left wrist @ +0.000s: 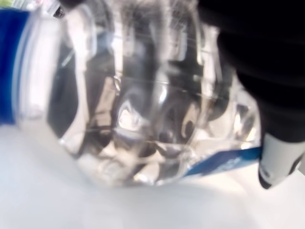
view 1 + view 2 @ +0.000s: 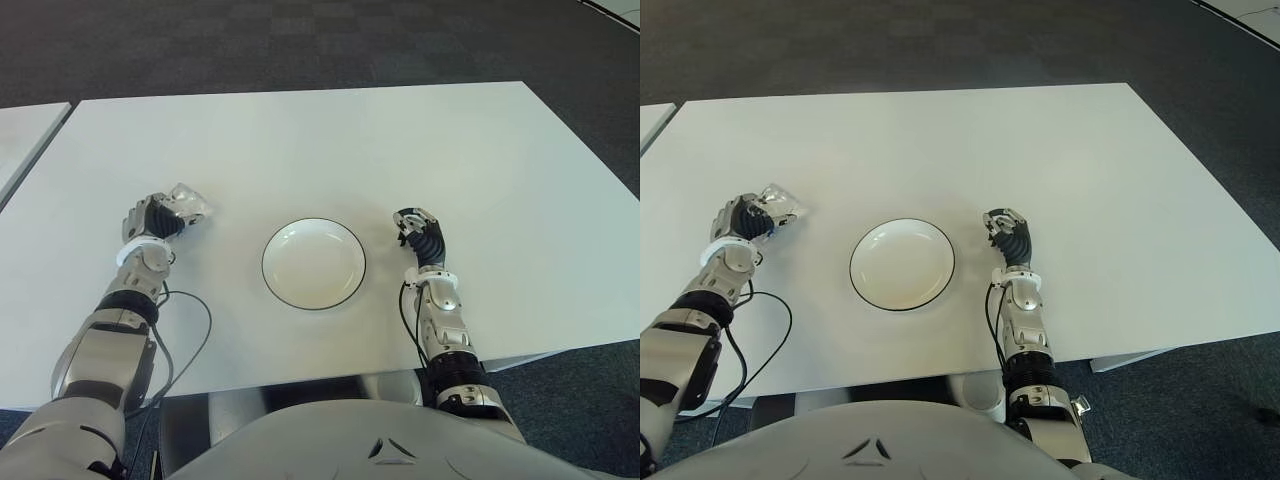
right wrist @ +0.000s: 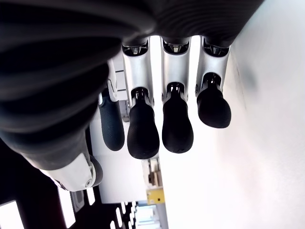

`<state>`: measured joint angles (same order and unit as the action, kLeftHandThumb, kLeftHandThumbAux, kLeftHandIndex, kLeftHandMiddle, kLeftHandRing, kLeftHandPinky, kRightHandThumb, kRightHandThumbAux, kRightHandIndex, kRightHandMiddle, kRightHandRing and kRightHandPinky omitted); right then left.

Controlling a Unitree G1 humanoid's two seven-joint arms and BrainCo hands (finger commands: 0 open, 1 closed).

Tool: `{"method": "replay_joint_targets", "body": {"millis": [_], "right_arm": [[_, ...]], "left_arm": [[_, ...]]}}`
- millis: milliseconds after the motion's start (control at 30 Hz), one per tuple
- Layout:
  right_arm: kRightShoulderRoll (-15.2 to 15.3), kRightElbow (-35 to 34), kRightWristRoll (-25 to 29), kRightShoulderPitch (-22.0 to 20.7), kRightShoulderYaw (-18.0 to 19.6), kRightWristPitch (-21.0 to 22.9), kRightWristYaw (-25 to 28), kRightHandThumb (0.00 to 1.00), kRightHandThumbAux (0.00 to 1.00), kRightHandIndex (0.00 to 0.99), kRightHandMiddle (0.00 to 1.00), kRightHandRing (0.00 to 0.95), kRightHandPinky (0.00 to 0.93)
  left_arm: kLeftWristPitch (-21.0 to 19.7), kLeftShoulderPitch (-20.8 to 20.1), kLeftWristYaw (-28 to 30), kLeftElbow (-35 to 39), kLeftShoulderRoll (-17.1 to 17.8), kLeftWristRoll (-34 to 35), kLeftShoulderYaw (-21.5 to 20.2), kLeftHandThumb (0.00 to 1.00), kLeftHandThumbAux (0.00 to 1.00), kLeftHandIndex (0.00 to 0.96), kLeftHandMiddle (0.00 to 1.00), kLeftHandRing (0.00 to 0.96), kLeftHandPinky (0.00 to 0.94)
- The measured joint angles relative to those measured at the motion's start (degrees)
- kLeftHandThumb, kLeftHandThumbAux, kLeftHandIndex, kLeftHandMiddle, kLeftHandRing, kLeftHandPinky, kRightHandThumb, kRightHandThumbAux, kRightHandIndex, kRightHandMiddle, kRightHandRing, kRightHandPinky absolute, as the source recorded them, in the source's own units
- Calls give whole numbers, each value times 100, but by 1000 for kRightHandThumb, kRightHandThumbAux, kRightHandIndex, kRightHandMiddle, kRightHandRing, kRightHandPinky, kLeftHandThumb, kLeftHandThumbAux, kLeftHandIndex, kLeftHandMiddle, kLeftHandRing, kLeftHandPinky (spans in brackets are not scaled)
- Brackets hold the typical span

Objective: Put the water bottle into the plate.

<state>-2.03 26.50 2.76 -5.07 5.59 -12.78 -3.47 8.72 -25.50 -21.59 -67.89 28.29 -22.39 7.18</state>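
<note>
The left hand (image 2: 155, 218) has its fingers wrapped around the water bottle (image 2: 188, 204) on the worktop (image 2: 330, 140), ready to carry it to the plate (image 2: 313, 263) alongside, while the right hand (image 2: 420, 232) shows on the plate's other side, fingers curled and holding nothing.

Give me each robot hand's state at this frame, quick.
Left robot hand: closed on the water bottle, left of the plate.
Right robot hand: fingers curled, holding nothing, right of the plate.

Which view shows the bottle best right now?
Left wrist view: the bottle fills it, clear plastic against the left hand's fingers. Both eye views show only its end poking past that hand. Right wrist view shows none.
</note>
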Motion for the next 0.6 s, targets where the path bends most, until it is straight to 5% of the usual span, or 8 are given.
{"method": "replay_joint_targets", "body": {"millis": [367,600], "right_arm": [[5,-10,-1,-32,7,0,-16,703,728,438,761,747,744],[7,-48,-1,-116,7,-1,-28,703,728,438,759,746,742]], "left_arm": [[57,520,-54,1357,100,38,-56,851,671,394,526,837,790],[-425,1190,-46,2937,18,-125,-64,851,671,394,522,833,767]]}}
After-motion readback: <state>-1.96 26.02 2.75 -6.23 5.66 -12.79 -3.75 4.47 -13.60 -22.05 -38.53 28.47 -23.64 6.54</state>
